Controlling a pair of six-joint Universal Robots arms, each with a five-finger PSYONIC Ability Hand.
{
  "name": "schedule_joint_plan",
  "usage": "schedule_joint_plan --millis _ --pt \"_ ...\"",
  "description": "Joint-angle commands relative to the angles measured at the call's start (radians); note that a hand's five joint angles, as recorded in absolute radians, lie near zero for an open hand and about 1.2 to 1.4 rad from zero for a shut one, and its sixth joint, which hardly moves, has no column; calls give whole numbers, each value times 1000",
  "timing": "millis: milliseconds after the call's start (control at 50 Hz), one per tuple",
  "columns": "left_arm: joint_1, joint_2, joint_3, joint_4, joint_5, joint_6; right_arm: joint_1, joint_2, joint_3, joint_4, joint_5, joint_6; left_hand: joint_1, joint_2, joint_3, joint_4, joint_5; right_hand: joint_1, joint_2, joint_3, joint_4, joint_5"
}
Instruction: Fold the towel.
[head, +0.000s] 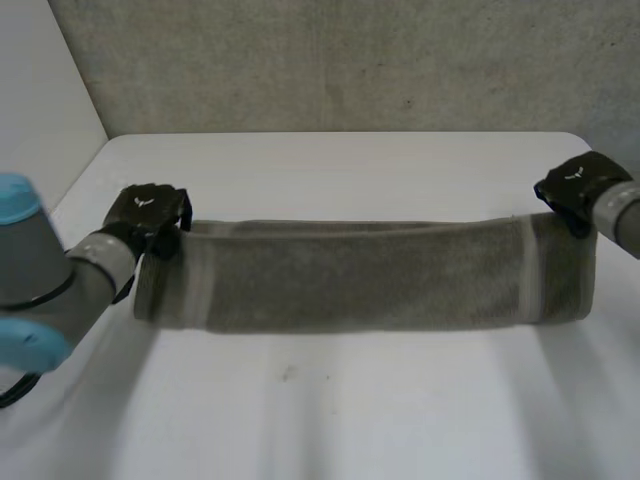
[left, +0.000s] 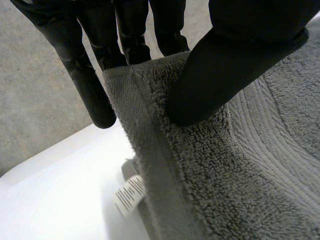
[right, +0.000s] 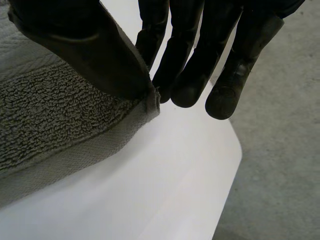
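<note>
A grey towel (head: 370, 272) hangs stretched in a long band above the white table (head: 330, 410), held up by its two upper corners. My left hand (head: 148, 215) pinches the left corner; in the left wrist view its thumb (left: 220, 80) presses the towel (left: 240, 170) against the fingers (left: 90, 75). My right hand (head: 578, 190) pinches the right corner; in the right wrist view the thumb (right: 95, 55) clamps the towel's (right: 55, 115) corner against the fingers (right: 185, 75). A white label (left: 129, 194) hangs under the left corner.
The table's far edge (head: 340, 135) meets a grey wall. Beyond the table's right corner (right: 230, 150) lies grey floor (right: 280, 160). Bare tabletop spreads in front of the towel.
</note>
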Motion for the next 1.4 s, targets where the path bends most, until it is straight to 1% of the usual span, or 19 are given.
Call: schedule_joint_plan --millis 20,120,140,160,180,200,220,240,260,420,460,660,880,980,1180,1200,1220,1260,1400 --pt "-41 -200 254 -4 -61 -5 44 176 -200 -31 98 17 196 178 179 177 191 50 60 61 55 50" --pt "-45 -299 370 -3 -93 -3 62 280 -321 -45 115 22 196 178 179 177 191 50 60 61 55 50" --pt "-45 -323 395 -3 -102 0 67 309 -359 -57 121 28 196 178 179 177 191 -458 -448 -446 -453 -458" --pt "-45 -323 396 -3 -102 0 67 309 -360 -57 121 28 196 178 179 177 191 -463 -453 -451 -458 -463" --pt "-46 -337 406 -4 -102 -2 70 331 -381 -70 124 31 -422 -441 -440 -442 -428 -1172 -1162 -1160 -1167 -1172" --pt "-49 -343 409 -4 -102 -5 70 331 -381 -70 124 31 -1025 -1044 -1043 -1045 -1031 -1172 -1162 -1160 -1167 -1172" --pt "-49 -343 409 -4 -102 -5 71 341 -396 -76 126 39 -1025 -1044 -1043 -1045 -1031 -1172 -1162 -1160 -1167 -1172" --pt "-55 -341 405 -4 -104 -3 74 343 -401 -76 127 49 -845 -863 -862 -864 -850 -1172 -1162 -1160 -1167 -1172" --pt "-63 -337 397 -9 -107 -3 74 343 -401 -76 127 50 -1025 -1044 -1043 -1045 -1031 -1172 -1162 -1160 -1167 -1172" --pt "-77 -159 226 -12 -107 -32 81 211 -306 -67 129 270 -1025 -1044 -1043 -1045 -1031 -1172 -1162 -1160 -1167 -1172" --pt "-77 -104 172 -12 -105 -46 73 98 -179 -71 113 333 -1025 -1044 -1043 -1045 -1031 -1172 -1162 -1160 -1167 -1172" --pt "-78 202 -135 5 -104 -103 68 -200 249 -79 32 339 -1025 -1044 -1043 -1045 -1031 -1172 -1162 -1160 -1167 -1172" --pt "-78 263 -259 89 -104 -241 8 -215 486 -229 -20 336 -1025 -1044 -1043 -1045 -1031 -1141 -1131 -1129 -1136 -1141" --pt "-78 255 -278 117 -104 -249 -16 -148 552 -408 -28 332 -1025 -1044 -1043 -1045 -1031 -942 -932 -930 -937 -942" --pt "-78 246 -308 175 -102 -241 -31 -31 535 -458 -19 244 -1025 -1044 -1043 -1045 -1031 -718 -708 -707 -713 -719" --pt "-78 246 -311 177 -102 -239 -39 -16 527 -461 -12 220 -1025 -1044 -1043 -1045 -1031 -468 -458 -457 -463 -469" --pt "-78 246 -312 177 -102 -239 -39 -16 527 -461 -12 220 -1025 -1044 -1043 -1045 -1031 -466 -456 -454 -461 -466" --pt "-78 248 -313 177 -102 -239 -59 4 506 -462 -5 183 -1025 -1044 -1043 -1045 -1031 48 58 59 53 47" --pt "-78 248 -318 175 -102 -242 -125 -20 487 -449 43 163 -1025 -1044 -1043 -1045 -1031 50 60 61 55 50"
